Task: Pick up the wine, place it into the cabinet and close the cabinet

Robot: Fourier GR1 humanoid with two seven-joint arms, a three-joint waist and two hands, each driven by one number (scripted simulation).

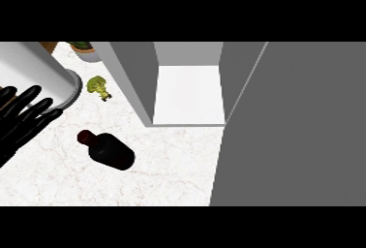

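The wine is a dark bottle (109,149) with a reddish neck, lying on its side on the white marble counter (64,179), neck pointing up-left. The grey cabinet (132,72) stands behind it with its white inside shelf (190,94) exposed. Its open door (300,126) fills the right side of the view. My left hand (22,118) shows at the left edge, fingers straight and spread upward, apart from the bottle and holding nothing. My right hand does not show.
A white cylindrical container (32,72) stands at the upper left, just behind my left hand. A green leafy vegetable (99,86) lies beside the cabinet's left wall. A potted plant (84,48) sits at the back.
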